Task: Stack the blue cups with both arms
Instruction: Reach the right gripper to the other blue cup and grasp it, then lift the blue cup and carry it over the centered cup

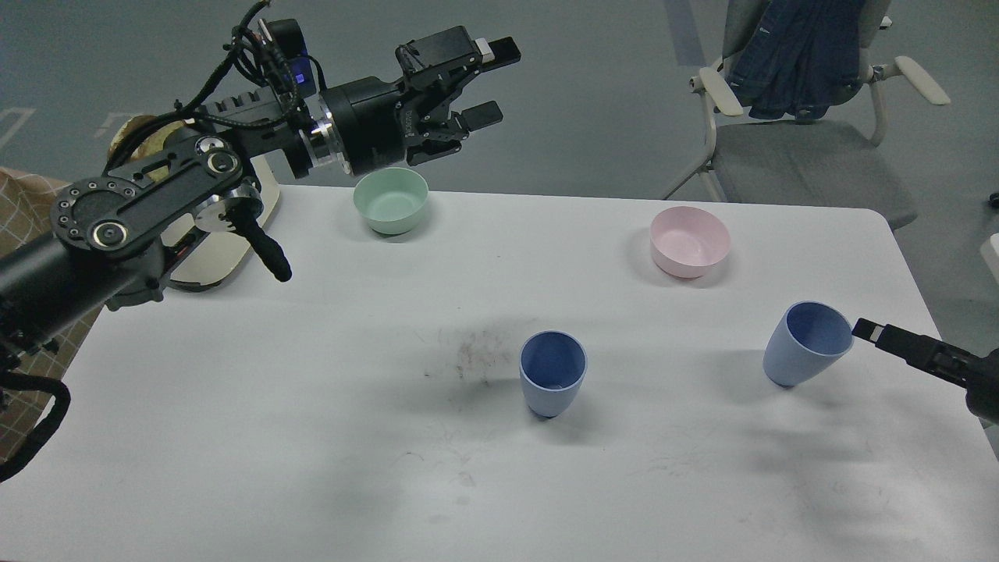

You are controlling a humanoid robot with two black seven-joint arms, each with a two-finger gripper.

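The right gripper (862, 328) is pinching the tilted right blue cup (804, 347) by its rim, the left gripper (492, 82) is hovering wide open, and both light, stiff, smooth tumblers, including the upright centre cup (552, 382), are probably best held at the rim.

Left arm (148, 204): matte black links, silver joint rings, round screws along a flat plate, looped black cables at eleven o'clock, a small blue light; its hand (488, 82) has two black fingers, one white-tipped
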